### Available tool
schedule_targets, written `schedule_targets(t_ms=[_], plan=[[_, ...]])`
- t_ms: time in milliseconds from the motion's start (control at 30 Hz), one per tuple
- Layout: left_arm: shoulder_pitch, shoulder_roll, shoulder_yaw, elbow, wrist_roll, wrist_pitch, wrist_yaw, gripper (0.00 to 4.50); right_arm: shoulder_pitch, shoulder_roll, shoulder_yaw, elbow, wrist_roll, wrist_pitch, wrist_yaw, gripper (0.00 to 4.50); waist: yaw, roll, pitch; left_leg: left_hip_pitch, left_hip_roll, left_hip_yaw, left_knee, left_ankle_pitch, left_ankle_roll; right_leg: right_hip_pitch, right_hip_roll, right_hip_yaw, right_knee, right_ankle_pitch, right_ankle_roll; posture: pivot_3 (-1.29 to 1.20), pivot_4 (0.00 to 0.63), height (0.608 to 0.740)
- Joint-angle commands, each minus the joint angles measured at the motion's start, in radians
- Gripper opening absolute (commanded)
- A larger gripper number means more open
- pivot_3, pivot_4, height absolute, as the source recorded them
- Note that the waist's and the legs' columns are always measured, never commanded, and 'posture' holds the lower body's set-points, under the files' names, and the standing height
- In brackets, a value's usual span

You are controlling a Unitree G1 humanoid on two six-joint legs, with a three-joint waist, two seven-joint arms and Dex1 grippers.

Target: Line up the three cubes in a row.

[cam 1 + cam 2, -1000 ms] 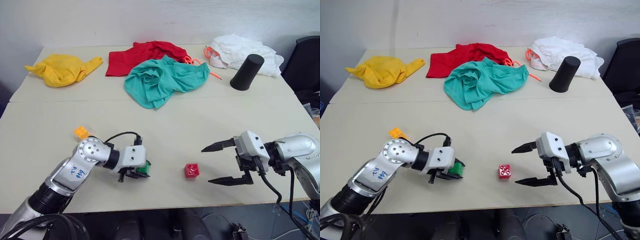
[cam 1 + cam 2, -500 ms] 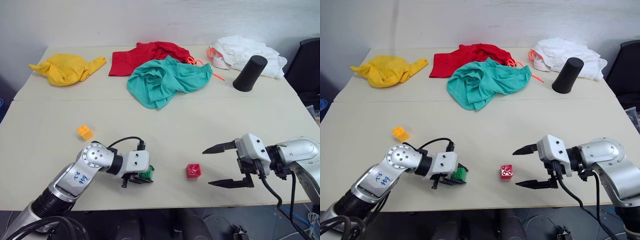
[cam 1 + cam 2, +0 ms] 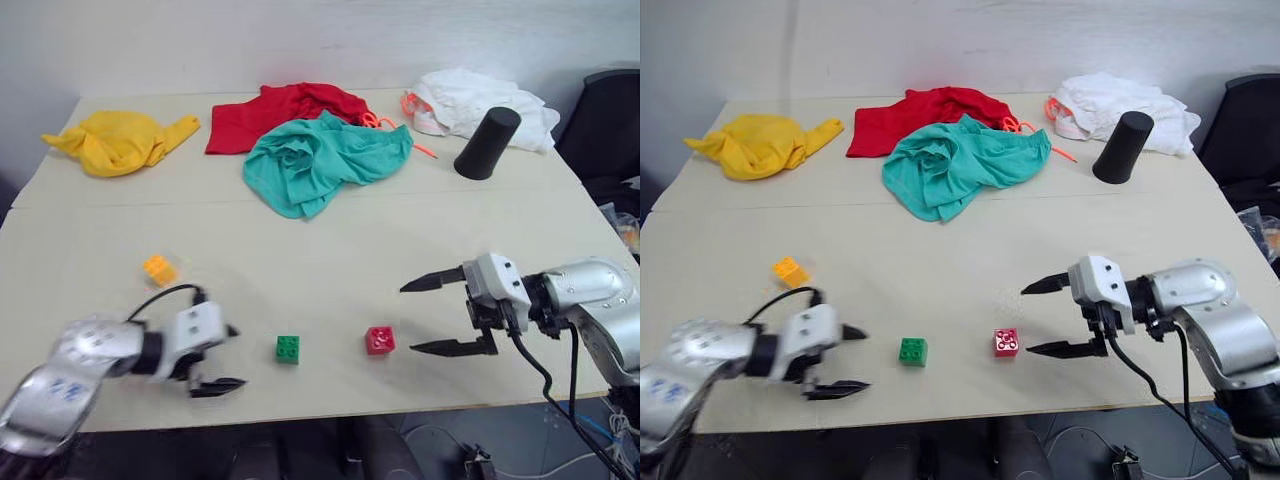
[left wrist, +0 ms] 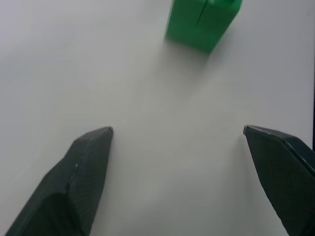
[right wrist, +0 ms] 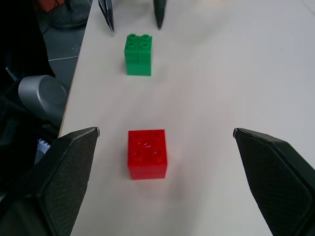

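1. A beige table (image 3: 330, 250) holds three toy bricks, two of them near its front edge.
2. The right gripper (image 3: 432, 316), fingers spread and empty, points at the red brick (image 3: 380, 340).
3. The left gripper (image 3: 226, 358), released, sits beside the green brick (image 3: 288, 348).
4. The orange-yellow brick (image 3: 158, 269) lies apart, farther back on the left.

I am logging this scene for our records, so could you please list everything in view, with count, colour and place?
green cube: one, green, near front edge of the table, left of the red cube
red cube: one, red, near front edge, centre-right
orange-yellow cube: one, further back on the left
yellow cloth: one, back left
red cloth: one, back centre
teal cloth: one, in front of the red cloth
white cloth: one, back right
black cup: one, upside down, by the white cloth
left gripper: black fingers, open, left of the green cube
right gripper: black fingers, open, right of the red cube
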Motion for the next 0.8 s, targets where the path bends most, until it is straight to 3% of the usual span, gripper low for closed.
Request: schedule_targets(t_ms=[33, 200, 367, 500, 800], plan=[[0.108, -0.075, 0.279, 0.065, -0.028, -0.021, 0.062, 4.47, -0.071, 0.037, -0.021, 0.014, 0.067, 0.046, -0.01, 4.5, 0.003, 0.0, 0.0, 0.0, 0.0, 0.0, 0.0, 0.0, 0.0, 0.0, 0.0, 0.0, 0.0, 0.0, 0.0, 0.0, 0.15, 0.74], [0.206, -0.189, 0.5, 0.225, -0.047, -0.155, 0.107, 4.47, -0.14, 0.08, -0.011, 0.063, 0.092, 0.097, -0.021, 4.5, 0.011, -0.001, 0.0, 0.0, -0.001, -0.001, 0.0, -0.001, 0.002, 0.001, -0.002, -0.001, -0.001, 0.0, 0.0, 0.0, 0.15, 0.74], [0.188, -0.186, 0.511, 0.268, -0.06, -0.219, 0.12, 4.47, -0.175, 0.078, -0.006, 0.085, 0.099, 0.116, 0.015, 4.5, 0.013, -0.001, -0.001, -0.001, -0.002, -0.001, 0.0, -0.002, 0.003, 0.001, -0.006, -0.003, -0.002, 0.0, 0.0, 0.0, 0.15, 0.74], [0.08, -0.131, 0.443, 0.347, -0.045, -0.23, 0.135, 4.47, -0.193, 0.087, -0.008, 0.097, 0.094, 0.122, 0.011, 4.5, 0.009, -0.001, -0.001, -0.001, -0.002, -0.002, 0.0, -0.002, 0.003, 0.001, -0.006, -0.004, -0.001, 0.0, 0.0, 0.0, 0.15, 0.74], [-0.386, -0.062, 0.11, 0.736, 0.034, -0.338, 0.114, 4.47, -0.16, 0.072, -0.026, 0.034, 0.11, 0.155, -0.013, 4.5, 0.005, -0.001, -0.001, -0.002, -0.002, 0.0, 0.0, -0.002, 0.002, 0.0, -0.005, -0.004, -0.001, 0.0, 0.001, 0.0, 0.15, 0.74]])
